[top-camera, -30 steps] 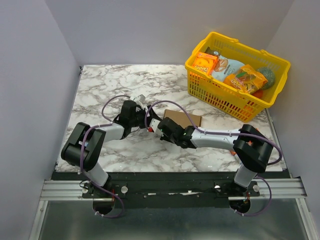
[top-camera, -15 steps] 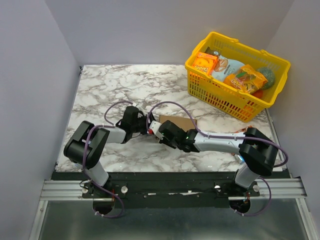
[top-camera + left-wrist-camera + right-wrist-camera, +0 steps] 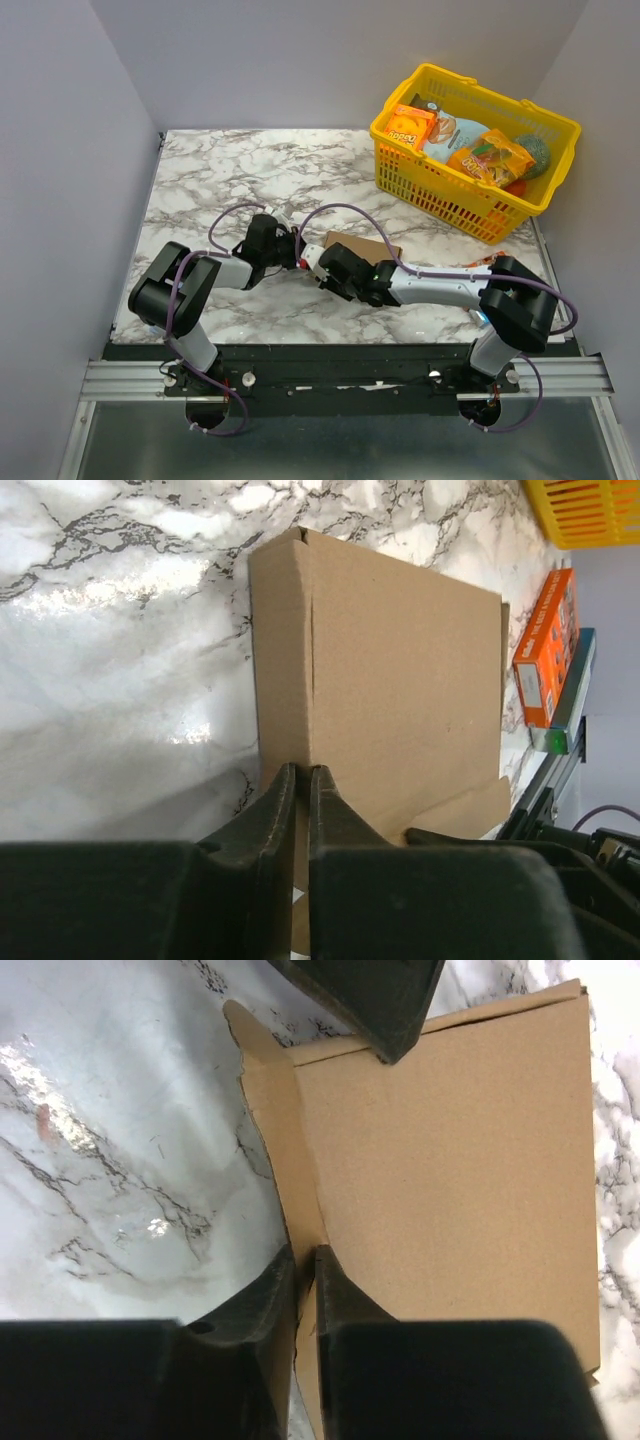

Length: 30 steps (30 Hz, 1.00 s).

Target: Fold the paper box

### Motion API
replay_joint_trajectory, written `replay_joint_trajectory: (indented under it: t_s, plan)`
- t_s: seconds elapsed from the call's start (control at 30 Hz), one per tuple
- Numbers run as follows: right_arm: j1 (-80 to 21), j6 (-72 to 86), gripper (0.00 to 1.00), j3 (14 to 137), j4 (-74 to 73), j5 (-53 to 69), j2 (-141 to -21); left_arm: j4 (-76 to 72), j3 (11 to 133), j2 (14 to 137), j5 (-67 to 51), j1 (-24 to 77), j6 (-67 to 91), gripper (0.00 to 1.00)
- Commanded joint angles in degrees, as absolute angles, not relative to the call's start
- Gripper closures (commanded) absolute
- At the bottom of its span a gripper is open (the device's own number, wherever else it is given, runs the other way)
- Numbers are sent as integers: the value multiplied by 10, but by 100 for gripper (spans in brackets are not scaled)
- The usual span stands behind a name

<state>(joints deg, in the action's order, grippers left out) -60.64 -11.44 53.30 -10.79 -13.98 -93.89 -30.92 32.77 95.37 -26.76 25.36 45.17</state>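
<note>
Left wrist view: the paper box (image 3: pixel 400 670) is laid flat on the desk (image 3: pixel 120 650), its edge flap clamped by the left end effector (image 3: pixel 302 780) and the right end effector (image 3: pixel 305 1260), presumably so it can be creased upward.

A high camera, above and behind the two arms (image 3: pixel 430 285), looks down and away over the whole marble table (image 3: pixel 200 170). The arm bases are at the near edge and a yellow basket (image 3: pixel 440 195) is at the far right.

The left wrist camera sits low and very close to the tabletop. It looks right along its own fingers (image 3: pixel 265 820) across a flat brown paper box (image 3: pixel 400 670).

The right wrist camera looks steeply down past its fingers (image 3: pixel 345 1300) onto the same box, even closer. The left gripper (image 3: pixel 388 1050) shows at its top edge.

All three views share the box and the marble around it.
</note>
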Motion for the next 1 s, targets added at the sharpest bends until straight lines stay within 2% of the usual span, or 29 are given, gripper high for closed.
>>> replay_joint_trajectory:
  t_s: [0.0, 0.1, 0.17, 0.27, 0.3, 0.53, 0.67, 0.83, 0.97]
  plan:
    - [-612, -76, 55, 538, -110, -112, -911, -306, 328, 961, -278, 268, 442, 93]
    - [-613, -69, 33, 549, -129, -123, -890, -309, 326, 955, -279, 269, 435, 99]
    - [-613, -66, 29, 563, -146, -131, -879, -309, 328, 950, -280, 271, 430, 100]
    - [-609, -62, 17, 578, -157, -137, -869, -304, 330, 946, -280, 274, 421, 100]
    - [-606, -60, 9, 583, -158, -129, -867, -304, 330, 945, -281, 274, 418, 100]
    - [-506, -2, 8, 631, -206, -69, -867, -299, 309, 901, -262, 276, 402, 100]
    - [-439, 111, 8, 633, -242, -55, -849, -273, 288, 850, -207, 276, 403, 100]
    - [-336, 230, 8, 572, -230, 15, -791, -244, 268, 791, -163, 275, 403, 100]
    - [-309, 256, 6, 513, -202, 5, -716, -222, 266, 777, -154, 271, 405, 100]
